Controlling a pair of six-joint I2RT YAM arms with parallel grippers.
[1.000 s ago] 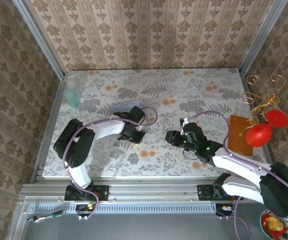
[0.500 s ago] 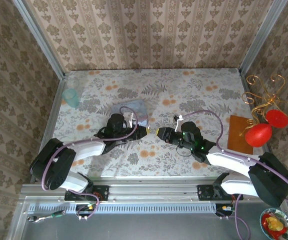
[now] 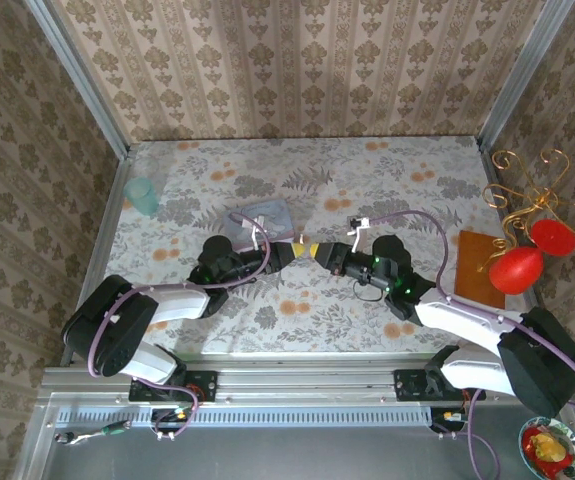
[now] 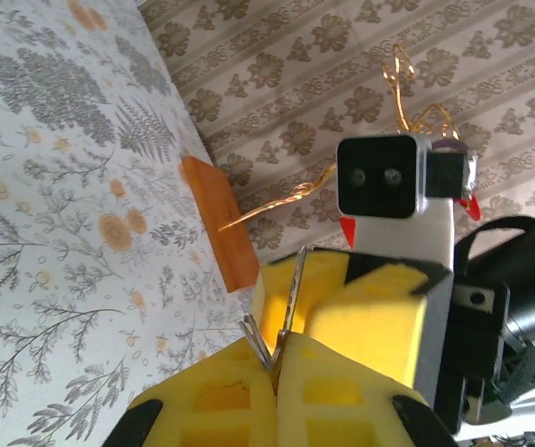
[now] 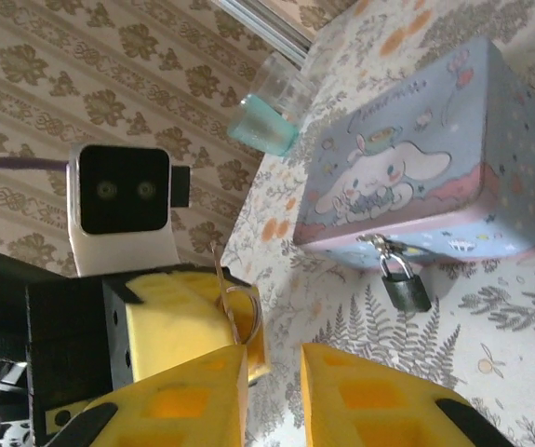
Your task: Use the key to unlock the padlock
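The key (image 4: pixel 291 296), a thin metal blade with a wire ring, sticks up from my left gripper (image 4: pixel 281 361), whose yellow pads are shut on it. In the top view my left gripper (image 3: pixel 294 249) and right gripper (image 3: pixel 318 252) meet tip to tip above mid-table. My right gripper (image 5: pixel 274 377) is open. The key (image 5: pixel 219 284) stands just beyond its left finger, against the left gripper's pad (image 5: pixel 169 317). The small dark padlock (image 5: pixel 405 285) with its silvery shackle hangs from the hasp of a pale blue cartoon box (image 5: pixel 416 163), beyond the fingers.
The box (image 3: pixel 264 214) lies just behind the left gripper. A teal cup (image 3: pixel 142 195) stands at the far left. An orange-brown board (image 3: pixel 477 270) lies at the right edge, beside a gold wire stand with red ornaments (image 3: pixel 517 268).
The left gripper has risen from beside the box and swung right to mid-table. The right gripper has moved left and up to meet it. The box is now uncovered.
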